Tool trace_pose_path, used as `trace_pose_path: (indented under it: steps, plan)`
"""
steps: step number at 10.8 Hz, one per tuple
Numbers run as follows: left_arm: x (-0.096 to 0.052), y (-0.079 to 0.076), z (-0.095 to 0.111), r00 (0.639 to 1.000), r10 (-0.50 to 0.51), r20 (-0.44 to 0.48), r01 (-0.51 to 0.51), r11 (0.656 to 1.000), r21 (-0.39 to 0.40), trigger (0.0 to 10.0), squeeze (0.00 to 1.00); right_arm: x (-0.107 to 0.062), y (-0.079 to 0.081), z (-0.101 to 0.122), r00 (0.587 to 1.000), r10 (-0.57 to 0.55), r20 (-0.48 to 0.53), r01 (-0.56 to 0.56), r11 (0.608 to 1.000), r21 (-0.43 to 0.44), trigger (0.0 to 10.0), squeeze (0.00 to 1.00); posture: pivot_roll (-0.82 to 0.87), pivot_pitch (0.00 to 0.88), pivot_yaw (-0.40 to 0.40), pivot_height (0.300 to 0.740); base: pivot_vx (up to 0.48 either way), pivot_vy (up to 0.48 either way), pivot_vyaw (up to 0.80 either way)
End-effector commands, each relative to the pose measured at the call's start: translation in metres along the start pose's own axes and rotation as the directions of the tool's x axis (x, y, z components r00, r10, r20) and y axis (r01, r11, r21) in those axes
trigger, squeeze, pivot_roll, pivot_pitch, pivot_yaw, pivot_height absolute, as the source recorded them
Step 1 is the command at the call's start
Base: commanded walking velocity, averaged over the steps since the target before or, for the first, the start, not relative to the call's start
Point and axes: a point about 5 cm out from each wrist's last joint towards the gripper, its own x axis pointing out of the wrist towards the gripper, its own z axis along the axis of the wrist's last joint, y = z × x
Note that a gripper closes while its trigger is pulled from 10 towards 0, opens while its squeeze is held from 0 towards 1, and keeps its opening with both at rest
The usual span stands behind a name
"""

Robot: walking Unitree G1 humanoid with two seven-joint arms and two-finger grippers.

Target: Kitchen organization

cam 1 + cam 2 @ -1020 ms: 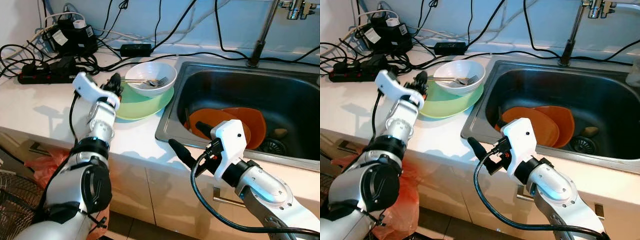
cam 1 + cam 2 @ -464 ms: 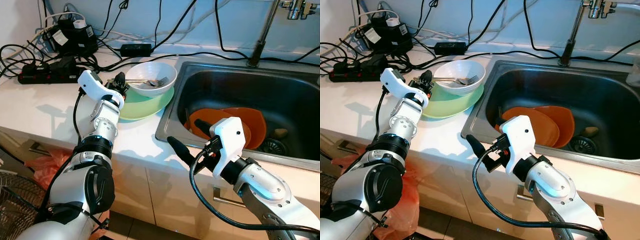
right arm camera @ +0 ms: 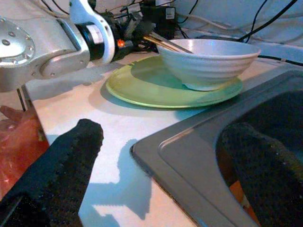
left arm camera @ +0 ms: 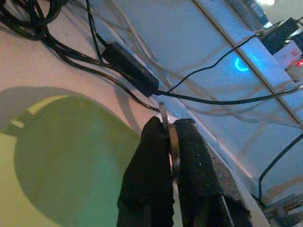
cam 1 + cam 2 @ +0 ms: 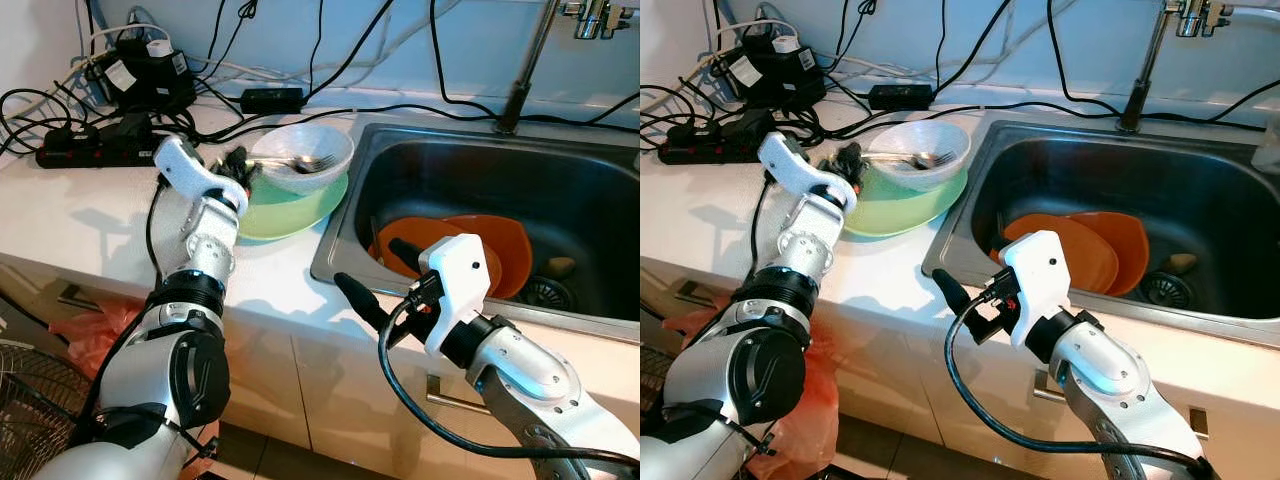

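Beside the white bowl on the green plate, the left gripper is pinching a thin metal utensil handle, mostly hidden; the right gripper is gaping empty at the steel sink.

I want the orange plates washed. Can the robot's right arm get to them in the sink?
Probably yes. The right gripper hangs open at the sink's front edge, and the orange plates lie uncovered just beyond it.

Uneven, mixed warm and bluish indoor light; soft shadows on countertop. White bowl grainy in the head views. Left wrist view soft, dim; blue glow on far wall.
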Motion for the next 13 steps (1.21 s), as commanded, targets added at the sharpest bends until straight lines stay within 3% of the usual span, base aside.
trace_pose_path:
  steps: [1,5,7,8,9,10,11,12,13]
  plan:
    - [0.0,0.001,-0.001,1.0,0.015,-0.018,-0.014,1.0,0.014,0.1,0.0,0.002,0.002,0.001,1.0,0.011,0.01,-0.011,1.0,-0.001,10.0,0.0,-0.22,0.0,0.089,0.74,0.0,0.0,0.0]
    - [0.003,-0.016,0.016,0.997,-0.032,0.069,0.019,0.984,0.177,0.0,0.0,0.002,0.002,0.001,1.0,0.011,0.012,-0.011,1.0,-0.001,10.0,0.0,-0.22,0.0,0.091,0.74,0.0,0.0,0.0]
    - [0.003,-0.005,0.011,0.998,0.06,0.027,-0.064,0.969,0.241,0.0,0.0,0.003,0.002,0.001,1.0,0.009,0.013,-0.009,1.0,-0.001,10.0,0.0,-0.23,0.0,0.095,0.74,0.0,0.0,0.0]
    - [0.002,-0.002,0.008,0.997,0.078,0.014,-0.08,0.969,0.232,0.0,0.0,0.003,0.002,0.001,1.0,0.008,0.013,-0.008,1.0,0.0,10.0,0.0,-0.23,0.0,0.097,0.74,0.0,0.0,0.0]
    - [0.001,0.0,-0.001,0.994,0.106,-0.036,-0.097,0.977,0.19,5.3,0.0,0.003,0.003,0.001,1.0,0.006,0.013,-0.006,1.0,0.001,10.0,0.0,-0.23,0.0,0.098,0.74,0.0,0.0,0.0]
    - [0.001,-0.001,-0.003,0.994,0.102,-0.043,-0.092,0.977,0.192,10.0,0.0,0.003,0.003,0.0,1.0,0.006,0.012,-0.006,1.0,0.002,10.0,0.0,-0.23,0.0,0.098,0.74,0.0,0.0,0.0]
    - [0.001,-0.001,-0.003,0.994,0.098,-0.043,-0.088,0.977,0.192,10.0,0.0,0.003,0.003,0.0,1.0,0.005,0.012,-0.005,1.0,0.002,10.0,0.0,-0.23,0.0,0.098,0.74,0.0,0.0,0.0]
    - [0.001,-0.004,-0.004,0.995,0.086,-0.045,-0.077,0.981,0.177,10.0,1.0,0.003,0.003,0.0,1.0,0.006,0.012,-0.006,1.0,0.003,10.0,0.0,-0.22,0.0,0.097,0.74,0.0,0.0,0.0]
    - [0.001,-0.005,-0.005,0.995,0.086,-0.054,-0.074,0.98,0.187,10.0,0.87,0.003,0.003,0.0,1.0,0.007,0.012,-0.007,1.0,0.003,10.0,0.0,-0.22,0.0,0.097,0.74,0.0,0.0,0.0]
